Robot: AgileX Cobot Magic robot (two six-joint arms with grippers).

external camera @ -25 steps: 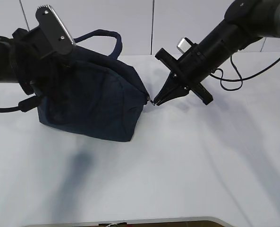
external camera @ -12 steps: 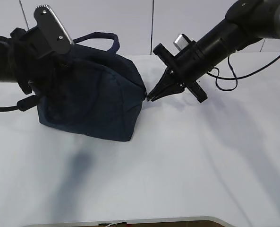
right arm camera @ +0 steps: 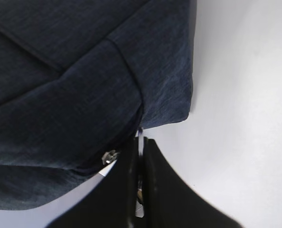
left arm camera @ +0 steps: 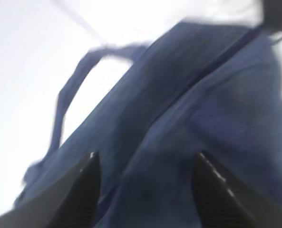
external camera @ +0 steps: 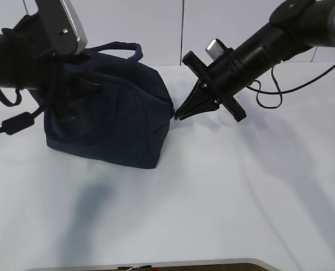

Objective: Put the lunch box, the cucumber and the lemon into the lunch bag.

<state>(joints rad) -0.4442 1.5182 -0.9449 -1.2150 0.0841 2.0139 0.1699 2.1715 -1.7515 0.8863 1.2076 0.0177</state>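
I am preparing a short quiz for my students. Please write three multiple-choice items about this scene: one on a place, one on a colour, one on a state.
1. Where is the right gripper?
A. at the lunch bag's right end
B. above the handles
C. flat on the table

2. What colour is the lunch bag?
A. red
B. dark navy
C. yellow

3. How stands the left gripper?
A. shut on a handle
B. shut on nothing
C. open

Answers: 1 A, its tips meet the bag's end, shut on the zipper pull; 2 B, the fabric is navy in every view; 3 C, its fingers stand apart over the fabric.
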